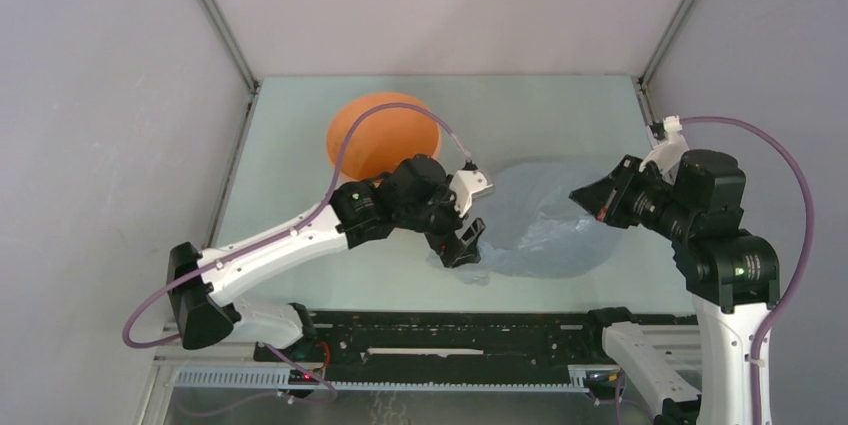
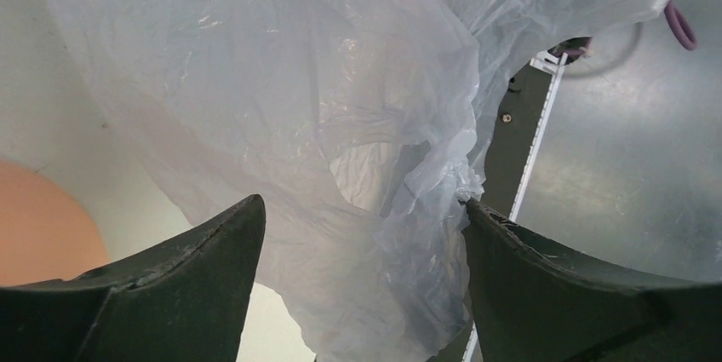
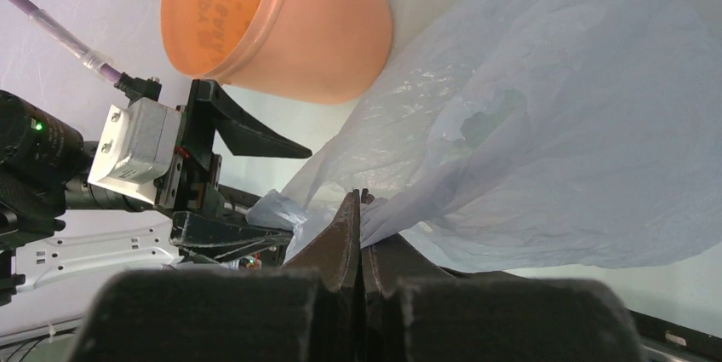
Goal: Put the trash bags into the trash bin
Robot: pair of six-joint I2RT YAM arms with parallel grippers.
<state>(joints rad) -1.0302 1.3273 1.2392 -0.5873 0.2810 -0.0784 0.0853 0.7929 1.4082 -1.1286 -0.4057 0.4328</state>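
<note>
The trash bag (image 1: 545,220), a pale blue-grey wrinkled film, hangs in the air above the table right of centre. My right gripper (image 1: 585,195) is at its right edge, and the right wrist view shows that gripper (image 3: 359,200) shut with the film (image 3: 553,123) pinched at its tips. At the bag's near left corner, my left gripper (image 1: 468,235) is open; a bunched fold of the bag (image 2: 298,81) hangs between its spread fingers (image 2: 213,251). The orange trash bin (image 1: 385,135) stands upright behind the left gripper, seen also as the bin (image 3: 281,21) and the bin (image 2: 34,226).
Grey enclosure walls close in the table (image 1: 560,115) on three sides. A black rail (image 1: 450,345) runs along the near edge between the arm bases. Purple cables (image 1: 780,165) loop off both arms.
</note>
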